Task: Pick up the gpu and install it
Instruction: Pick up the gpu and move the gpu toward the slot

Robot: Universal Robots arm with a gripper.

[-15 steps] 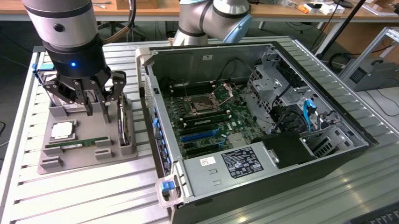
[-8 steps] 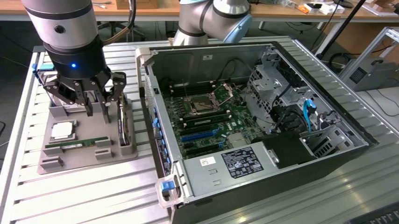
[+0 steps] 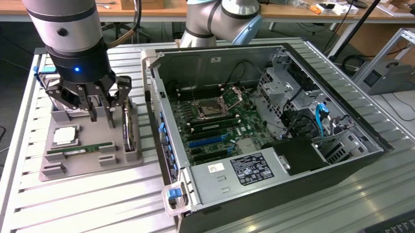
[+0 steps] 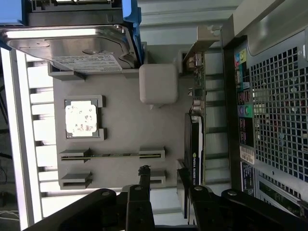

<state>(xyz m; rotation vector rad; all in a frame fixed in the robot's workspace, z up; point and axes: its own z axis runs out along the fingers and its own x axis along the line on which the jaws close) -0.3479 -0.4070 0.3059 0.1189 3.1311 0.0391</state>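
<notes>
Item one: the gripper (image 3: 97, 115), on the arm (image 3: 65, 34), hangs low over the nearer half of the grey holder tray (image 3: 91, 167). We see its dark jaws partly open, closed on nothing. Item two: the gpu (image 3: 129, 130), a thin dark card, stands on its long edge in the slot along the tray's side at the exterior view's right, the side nearest the computer case (image 3: 382, 145). In the wrist view one finger (image 4: 185, 192) sits just beside the card's end, while the other finger (image 4: 143, 180) is over bare tray floor; we cannot tell whether the nearer finger touches the card. Item three: the hard drive (image 4: 72, 48), silver with a white label, is at the tray's far end in blue-sided brackets, partly hidden behind the gripper. Item four: the processor chip (image 3: 65, 137), a square silver piece, lies flat in its recess on the tray's side at the exterior view's left. Item five: the memory stick (image 3: 81, 148), narrow and green, lies in its slot just nearer than the chip. Item six: the computer case lies on its side at the exterior view's right of the tray, its panel off. Inside we see the motherboard (image 3: 220, 126), and the grey power supply (image 3: 250, 170) is at the near end. Item seven: the slatted metal table (image 3: 77, 206) bears both tray and case.
</notes>
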